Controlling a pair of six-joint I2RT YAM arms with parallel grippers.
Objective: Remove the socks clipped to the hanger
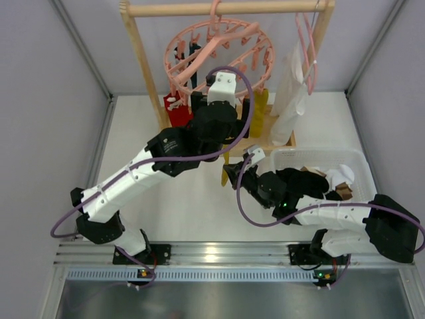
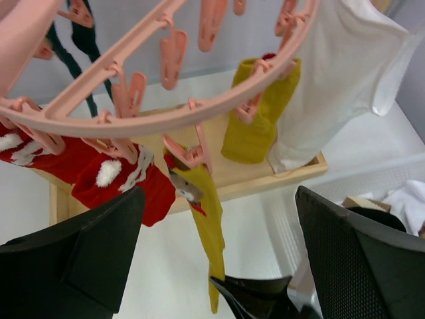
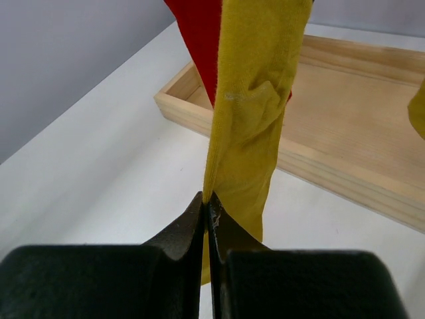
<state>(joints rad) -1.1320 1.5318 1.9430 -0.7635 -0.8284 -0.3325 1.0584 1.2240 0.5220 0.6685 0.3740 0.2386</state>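
Note:
The round pink hanger (image 1: 219,43) hangs from a wooden rail, and its rim (image 2: 166,119) fills the left wrist view. Clipped to it are red socks with white marks (image 2: 126,179), dark teal socks (image 2: 83,40) and mustard-yellow socks (image 2: 255,126). One long yellow sock (image 2: 207,212) hangs from a front peg. My right gripper (image 3: 208,199) is shut on the lower end of this sock (image 3: 259,80), and it also shows in the top view (image 1: 229,174). My left gripper (image 2: 219,199) is open and empty just below the hoop, with this sock between its fingers but untouched.
A wooden rack with a base tray (image 3: 345,113) carries the rail. A large white cloth (image 1: 289,93) on a thin pink clothes hanger (image 1: 307,46) hangs at the right. A white basket (image 1: 362,159) with items stands at the right, under my right arm. Grey walls close in both sides.

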